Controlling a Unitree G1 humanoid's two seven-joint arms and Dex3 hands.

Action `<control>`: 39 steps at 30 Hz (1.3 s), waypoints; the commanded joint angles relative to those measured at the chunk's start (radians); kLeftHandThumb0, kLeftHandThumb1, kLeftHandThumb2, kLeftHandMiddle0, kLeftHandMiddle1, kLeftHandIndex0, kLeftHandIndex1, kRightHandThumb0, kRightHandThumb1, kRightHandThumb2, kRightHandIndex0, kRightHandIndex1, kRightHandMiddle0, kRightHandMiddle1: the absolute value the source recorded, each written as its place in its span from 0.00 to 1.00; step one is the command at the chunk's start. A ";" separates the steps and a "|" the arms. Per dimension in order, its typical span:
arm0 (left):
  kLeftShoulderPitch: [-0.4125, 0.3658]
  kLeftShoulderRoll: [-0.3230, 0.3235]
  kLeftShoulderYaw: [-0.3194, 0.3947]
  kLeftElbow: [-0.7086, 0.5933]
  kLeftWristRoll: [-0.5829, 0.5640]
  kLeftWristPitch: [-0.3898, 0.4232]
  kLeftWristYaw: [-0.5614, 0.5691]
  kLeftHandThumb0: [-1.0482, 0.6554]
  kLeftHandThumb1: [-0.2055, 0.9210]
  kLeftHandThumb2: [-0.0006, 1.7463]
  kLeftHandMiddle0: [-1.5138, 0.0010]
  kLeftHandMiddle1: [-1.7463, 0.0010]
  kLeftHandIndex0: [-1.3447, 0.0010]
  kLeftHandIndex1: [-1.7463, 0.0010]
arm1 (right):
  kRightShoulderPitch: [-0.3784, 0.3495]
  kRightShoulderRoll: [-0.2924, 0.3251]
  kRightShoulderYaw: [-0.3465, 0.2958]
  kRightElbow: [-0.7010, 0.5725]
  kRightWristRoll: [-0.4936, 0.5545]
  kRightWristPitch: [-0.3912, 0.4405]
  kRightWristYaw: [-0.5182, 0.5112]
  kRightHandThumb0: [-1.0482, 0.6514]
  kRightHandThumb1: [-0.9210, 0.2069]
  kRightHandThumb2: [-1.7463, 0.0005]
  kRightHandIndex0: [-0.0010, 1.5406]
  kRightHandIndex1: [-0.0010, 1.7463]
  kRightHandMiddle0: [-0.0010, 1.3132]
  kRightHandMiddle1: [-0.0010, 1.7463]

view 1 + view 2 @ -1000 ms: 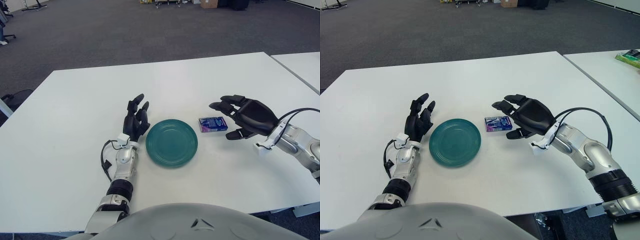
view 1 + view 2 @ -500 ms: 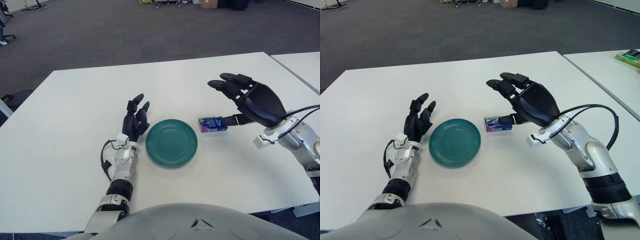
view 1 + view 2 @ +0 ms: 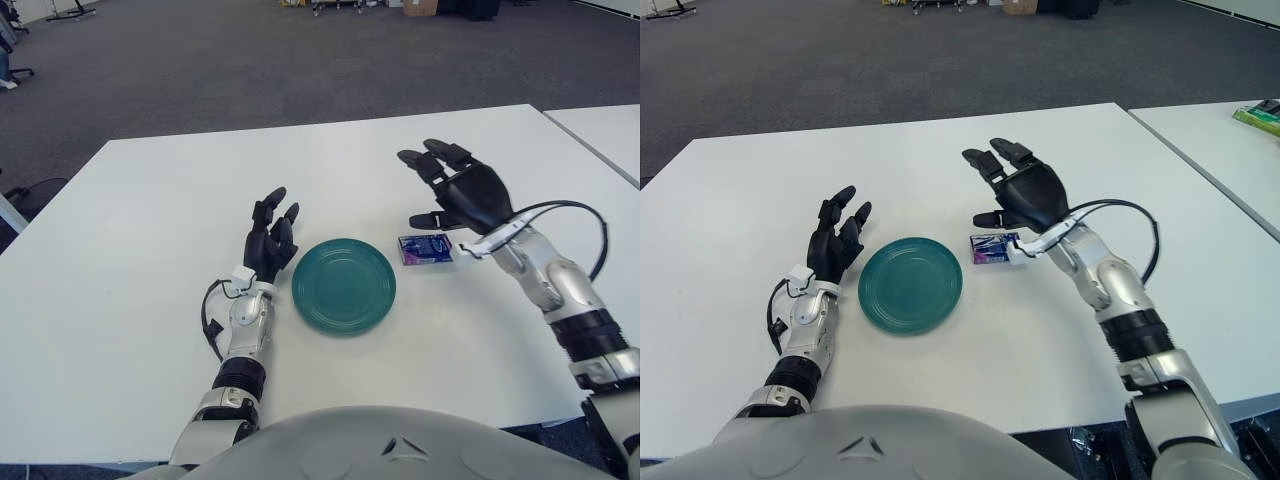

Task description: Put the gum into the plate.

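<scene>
Two hands show, and only one is placed to act. Your right hand (image 3: 455, 190) hangs over the table (image 3: 150, 200) just beyond the gum (image 3: 425, 248), fingers (image 3: 425, 160) spread wide and holding nothing; the thumb points toward the plate (image 3: 343, 284). The gum lies flat on the table just to the right of the plate, apart from its rim, long axis running left to right across your view. It sits below and on the near side of the right palm, so judge the coming move as a drop and a slight pull back toward you before closing. Grip across the short sides, since the long axis lies crosswise to the fingers. Your left hand (image 3: 270, 240) shows just left of the plate, fingers loosely extended and empty; it is farther from the gum, with the plate between.
</scene>
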 commanded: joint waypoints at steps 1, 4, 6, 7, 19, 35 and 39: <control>0.126 -0.108 0.000 0.103 -0.032 0.010 0.004 0.14 1.00 0.39 0.62 0.97 0.92 0.53 | -0.018 0.003 0.033 0.011 -0.015 0.024 0.031 0.04 0.00 0.69 0.21 0.01 0.00 0.30; 0.129 -0.108 -0.002 0.097 -0.033 0.015 0.004 0.14 1.00 0.39 0.62 0.98 0.92 0.53 | -0.023 0.006 0.053 0.014 -0.015 0.042 0.060 0.03 0.00 0.67 0.21 0.00 0.00 0.31; 0.131 -0.108 -0.003 0.094 -0.033 0.016 0.005 0.13 1.00 0.39 0.62 0.98 0.92 0.53 | -0.033 0.012 0.067 0.031 -0.017 0.053 0.072 0.03 0.00 0.67 0.21 0.00 0.00 0.31; 0.131 -0.108 -0.003 0.093 -0.033 0.016 0.005 0.13 1.00 0.39 0.63 0.98 0.91 0.52 | -0.042 0.017 0.076 0.049 -0.019 0.059 0.076 0.03 0.00 0.67 0.21 0.00 0.00 0.32; 0.138 -0.107 -0.008 0.089 -0.022 0.006 0.015 0.13 1.00 0.39 0.64 0.99 0.90 0.52 | -0.104 0.044 0.163 0.252 -0.015 0.082 0.045 0.03 0.00 0.68 0.22 0.01 0.00 0.35; 0.138 -0.101 -0.008 0.078 -0.029 0.018 0.014 0.15 1.00 0.39 0.63 0.99 0.91 0.52 | 0.002 -0.022 0.146 0.097 0.039 0.083 0.088 0.02 0.00 0.61 0.20 0.00 0.00 0.29; 0.134 -0.100 -0.004 0.082 -0.036 0.024 0.005 0.15 1.00 0.39 0.64 0.99 0.91 0.52 | 0.005 -0.025 0.144 0.089 0.051 0.088 0.109 0.03 0.00 0.59 0.20 0.00 0.00 0.29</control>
